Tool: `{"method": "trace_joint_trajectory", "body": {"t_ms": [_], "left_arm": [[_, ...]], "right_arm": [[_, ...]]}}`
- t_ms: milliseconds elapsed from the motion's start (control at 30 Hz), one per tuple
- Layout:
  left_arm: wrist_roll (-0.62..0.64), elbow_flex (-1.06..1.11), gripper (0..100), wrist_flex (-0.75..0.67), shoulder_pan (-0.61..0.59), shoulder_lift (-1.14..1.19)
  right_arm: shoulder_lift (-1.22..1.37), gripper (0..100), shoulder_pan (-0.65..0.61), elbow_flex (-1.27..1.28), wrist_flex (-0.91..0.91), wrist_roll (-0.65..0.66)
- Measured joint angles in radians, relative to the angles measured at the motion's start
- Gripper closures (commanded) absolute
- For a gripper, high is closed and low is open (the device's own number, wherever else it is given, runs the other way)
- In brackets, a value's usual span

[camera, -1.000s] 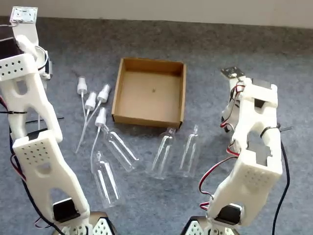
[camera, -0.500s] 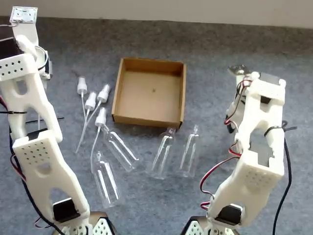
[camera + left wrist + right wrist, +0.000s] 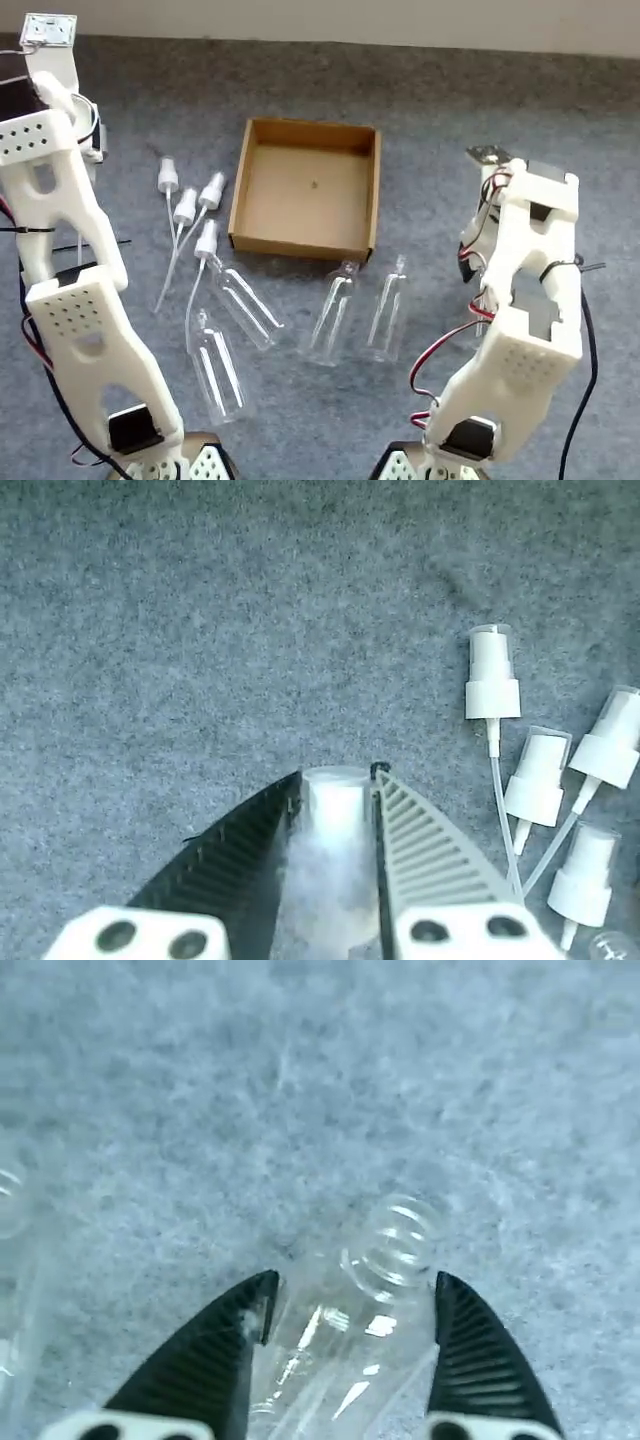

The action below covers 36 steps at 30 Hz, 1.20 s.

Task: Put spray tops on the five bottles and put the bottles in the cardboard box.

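In the left wrist view my left gripper (image 3: pixel 336 785) is shut on a white spray top (image 3: pixel 335 805), held above the grey carpet; in the high view it sits at the far left (image 3: pixel 85 135). Four more spray tops (image 3: pixel 190 205) lie left of the cardboard box (image 3: pixel 240 200). Four clear bottles (image 3: pixel 333 310) lie in front of the box. In the right wrist view my right gripper (image 3: pixel 355 1290) is open, a finger on each side of a fifth clear bottle (image 3: pixel 385 1245) lying on the carpet. The right arm (image 3: pixel 525 280) hides that bottle from above.
The box (image 3: pixel 372 200) is open-topped with nothing in it. Grey carpet covers the table, with free room behind the box and between box and right arm. Another bottle's edge (image 3: pixel 12 1200) is blurred beside my right gripper.
The right arm has shifted a little to the right, away from the box, then moved slightly toward me. The left arm, bottles and spray tops have not moved.
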Motion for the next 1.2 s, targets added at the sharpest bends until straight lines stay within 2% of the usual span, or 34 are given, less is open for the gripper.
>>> {"method": "trace_joint_trajectory", "body": {"t_ms": [200,433,733,900,1200], "left_arm": [[0.0,0.0,95,0.0,0.0,0.0],[0.0,0.0,95,0.0,0.0,0.0],[0.0,0.021,95,0.011,0.0,-0.032],[-0.055,0.264,95,0.011,0.005,-0.23],[-0.166,0.856,95,0.011,0.1,-0.713]], "right_arm": [[0.0,86.8,0.002,-0.015,-0.006,-0.003],[0.002,86.8,0.002,-0.199,-0.017,-0.002],[0.002,86.8,-0.035,-0.296,-0.023,0.209],[0.026,86.8,-0.071,-0.276,-0.026,0.324],[0.123,86.8,-0.081,-0.247,-0.026,0.336]]}}
